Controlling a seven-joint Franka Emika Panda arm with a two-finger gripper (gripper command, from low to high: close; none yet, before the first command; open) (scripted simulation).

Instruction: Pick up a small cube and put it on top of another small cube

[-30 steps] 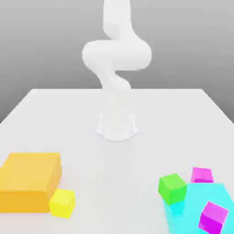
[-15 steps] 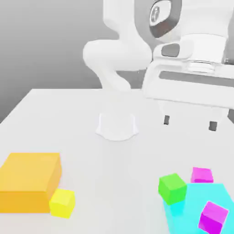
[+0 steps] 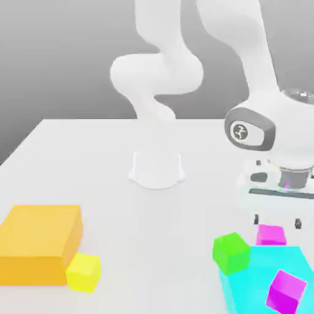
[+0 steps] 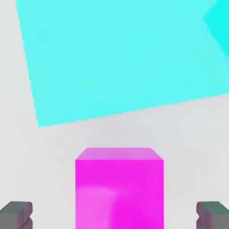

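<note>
Table: white table (image 3: 92, 159), plain and matte, far edge straight.
Backdrop: plain grey wall, darker toward the bottom.
Light: soft, even.

- We found no words, numbers or brand names that could be read on anything in either view.
- We saw one sign: a small white emblem inside a dark round cap on the arm's wrist joint (image 3: 248, 131) in the exterior view; we could not tell what it depicted.

Bright, even, nearly shadowless light
</note>
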